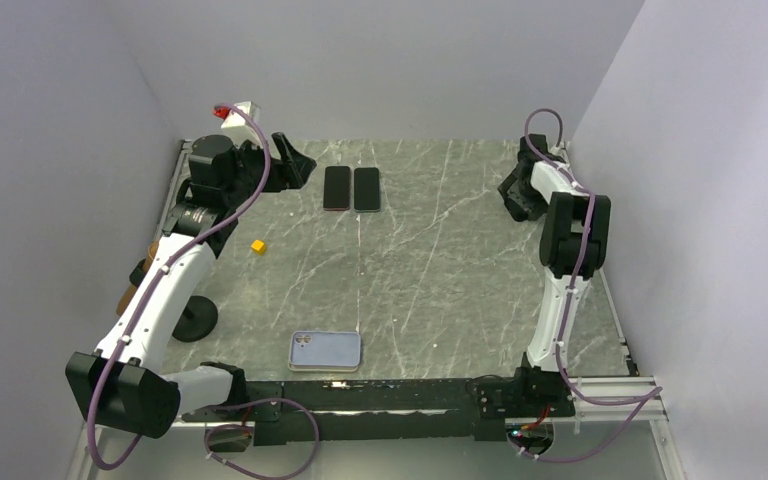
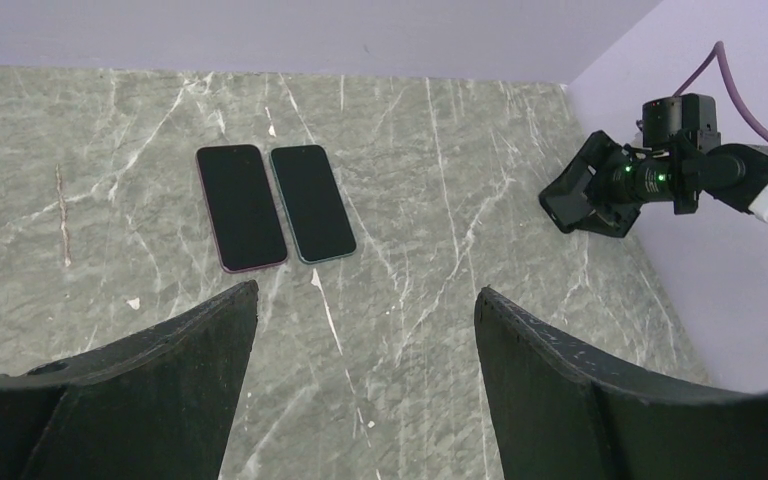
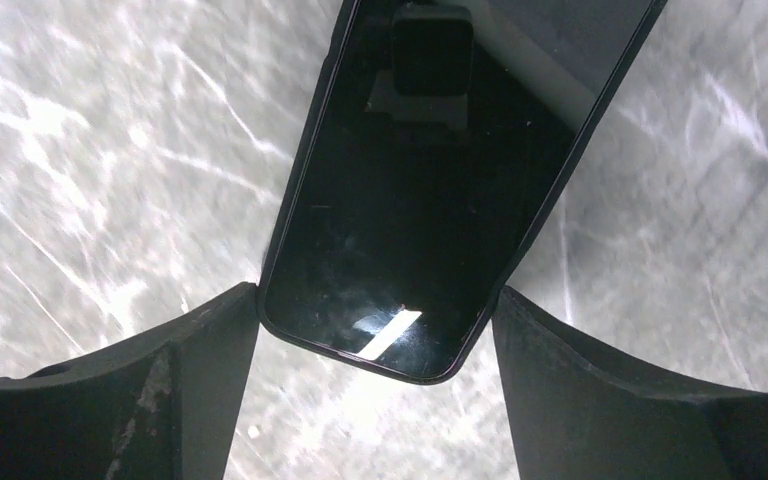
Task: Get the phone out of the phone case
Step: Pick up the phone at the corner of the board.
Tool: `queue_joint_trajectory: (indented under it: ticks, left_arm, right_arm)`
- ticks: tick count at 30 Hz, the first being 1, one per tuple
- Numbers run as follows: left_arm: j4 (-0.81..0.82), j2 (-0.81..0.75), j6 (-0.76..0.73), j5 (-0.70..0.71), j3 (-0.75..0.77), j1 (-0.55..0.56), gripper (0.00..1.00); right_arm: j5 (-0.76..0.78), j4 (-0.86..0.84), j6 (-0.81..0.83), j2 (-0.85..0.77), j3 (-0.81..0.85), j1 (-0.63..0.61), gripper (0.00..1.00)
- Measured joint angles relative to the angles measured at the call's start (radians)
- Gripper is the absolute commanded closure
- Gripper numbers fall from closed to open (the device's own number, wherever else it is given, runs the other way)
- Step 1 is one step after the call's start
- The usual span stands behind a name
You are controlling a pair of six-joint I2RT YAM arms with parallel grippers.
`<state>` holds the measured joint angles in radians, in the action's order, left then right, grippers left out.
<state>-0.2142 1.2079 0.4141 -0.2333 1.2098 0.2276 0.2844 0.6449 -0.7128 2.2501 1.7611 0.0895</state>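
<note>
One grey-green marbled tabletop (image 1: 440, 270) carries everything. Over its far left part hangs the left tool (image 2: 365, 300), its jaws spread wide with nothing between them. The right tool (image 3: 376, 298), over the far right side, is opening across the width of a glossy black phone (image 3: 410, 200), a finger beside each long edge. A pale blue rectangular phone case (image 1: 325, 351) lies flat, well behind both tools, near the arm bases. Just ahead of the left tool, a maroon-edged dark phone (image 2: 241, 207) and a teal-edged dark phone (image 2: 312, 203) lie side by side. A small yellow cube (image 1: 258, 246) sits behind that tool.
</note>
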Motion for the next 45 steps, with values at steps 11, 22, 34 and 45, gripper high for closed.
queue_joint_trajectory:
  ticks: [11,22,34,45]
  left_arm:
    - [0.012,0.0,0.0,-0.006,-0.004,-0.002,0.17]
    - [0.013,0.0,0.0,-0.006,-0.01,-0.002,0.17]
    - [0.014,0.0,0.0,-0.006,-0.01,-0.002,0.17]
    - [0.019,0.0,0.001,-0.017,-0.011,-0.002,0.14]
  right_arm:
    - [-0.007,0.1,-0.008,-0.035,-0.04,-0.013,0.0]
    - [-0.058,0.272,-0.123,0.074,0.156,0.055,0.0]
    - [-0.097,0.362,-0.137,0.152,0.294,0.09,0.4]
    - [-0.111,0.222,-0.017,0.07,0.144,0.083,1.0]
